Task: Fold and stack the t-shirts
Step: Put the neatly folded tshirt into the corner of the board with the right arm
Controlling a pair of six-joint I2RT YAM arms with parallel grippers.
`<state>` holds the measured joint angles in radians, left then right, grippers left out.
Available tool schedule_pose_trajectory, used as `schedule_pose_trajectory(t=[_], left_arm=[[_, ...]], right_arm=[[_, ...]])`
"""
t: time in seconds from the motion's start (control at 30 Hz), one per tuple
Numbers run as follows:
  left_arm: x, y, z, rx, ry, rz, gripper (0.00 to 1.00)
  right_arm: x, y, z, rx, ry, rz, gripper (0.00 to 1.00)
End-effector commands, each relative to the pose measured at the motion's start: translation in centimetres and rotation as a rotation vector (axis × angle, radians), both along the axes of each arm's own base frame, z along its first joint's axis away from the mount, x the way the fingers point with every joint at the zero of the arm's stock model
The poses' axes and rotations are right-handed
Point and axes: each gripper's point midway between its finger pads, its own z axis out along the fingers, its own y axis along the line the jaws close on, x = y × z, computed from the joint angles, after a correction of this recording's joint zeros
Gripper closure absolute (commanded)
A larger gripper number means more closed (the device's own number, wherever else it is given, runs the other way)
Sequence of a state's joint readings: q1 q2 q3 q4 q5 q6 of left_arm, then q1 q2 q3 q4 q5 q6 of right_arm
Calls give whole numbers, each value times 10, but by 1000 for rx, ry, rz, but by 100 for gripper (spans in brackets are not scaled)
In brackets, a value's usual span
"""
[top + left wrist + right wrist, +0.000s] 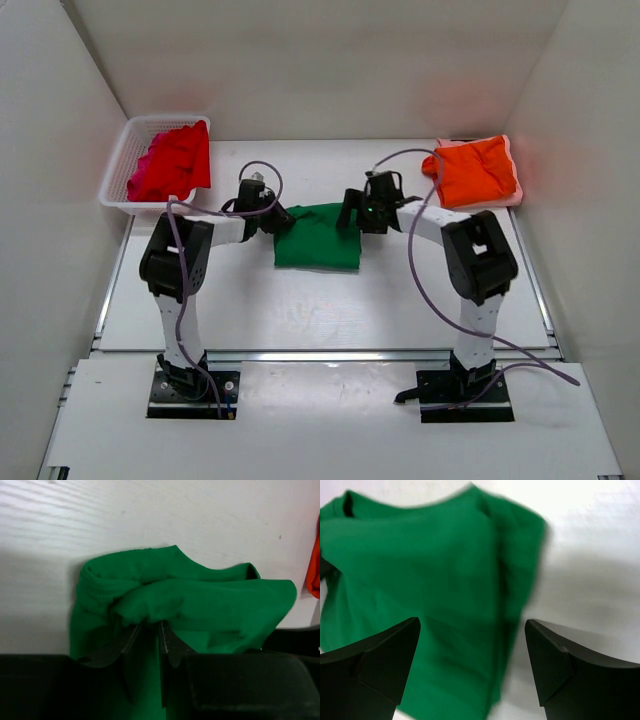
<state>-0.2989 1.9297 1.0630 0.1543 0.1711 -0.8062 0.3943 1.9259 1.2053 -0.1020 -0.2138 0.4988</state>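
Although the green t-shirt (pixel 318 238) lies folded into a compact rectangle at the middle of the table (pixel 300 310), it has not been stacked. It sits well apart from the orange t-shirt (pixel 478 172), which lies folded at the far right corner.

The white lattice basket (pixel 125 150) at the far left holds a red t-shirt (pixel 185 155) and a magenta t-shirt (pixel 150 180), both crumpled. The task therefore looks roughly midway: moving the green one to the pile and folding the basket's contents remain.

The left gripper (pixel 280 222) sits at the green shirt's left edge, its jaws parted only a little. In the wrist view a bunched fold rests over its fingertips (pixel 131 640), and it appears pinched. The right gripper (pixel 348 213) hovers at the shirt's right edge with its jaws spread wide and nothing between them.

A pale pink edge shows under the orange shirt, but it cannot be told whether it is another garment. How many shirts the basket holds is also hidden. The right wrist view is blurred, so the fold lines there are hard to read, and the left gripper's body blocks the lower part of its own view.
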Motion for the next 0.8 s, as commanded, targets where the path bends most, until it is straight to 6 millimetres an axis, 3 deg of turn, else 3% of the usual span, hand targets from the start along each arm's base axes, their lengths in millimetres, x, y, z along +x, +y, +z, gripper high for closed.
schedule_pose_trajectory(t=[0.0,0.13,0.2,0.27,0.3,0.33,0.37,0.43,0.47,0.53,0.57,0.67,0.77], left_arm=[[-1,11,-23,99,113,-4,69],[-9,16,-40,110,146,8,71],[-14,17,-47,111,161,8,73],[-18,21,-52,107,178,12,73],[-18,22,-51,105,178,10,74],[-19,22,-51,99,182,9,72],[-21,22,-50,77,189,2,71],[-16,18,-35,4,149,-15,66],[-18,20,-29,-28,148,-10,65],[-21,24,-15,-88,142,-3,64],[-28,24,-10,-129,157,-11,63],[-37,30,12,-260,153,-25,65],[-48,32,31,-308,101,-19,67]], right_arm=[[10,7,-12,-140,33,-29,16],[-9,26,-39,-182,140,12,20],[-8,34,-37,-151,156,25,33],[-11,38,-34,-113,173,43,61],[-11,39,-34,-86,174,53,90],[-3,38,-26,-71,131,70,100],[-5,39,-24,-62,120,102,100],[17,22,-6,-89,14,148,100],[19,23,0,-76,-5,180,100],[43,-10,15,-86,-73,199,100],[48,-15,30,-63,-111,216,100],[73,-53,72,-73,-273,237,100],[100,-92,110,-218,-427,274,100]])
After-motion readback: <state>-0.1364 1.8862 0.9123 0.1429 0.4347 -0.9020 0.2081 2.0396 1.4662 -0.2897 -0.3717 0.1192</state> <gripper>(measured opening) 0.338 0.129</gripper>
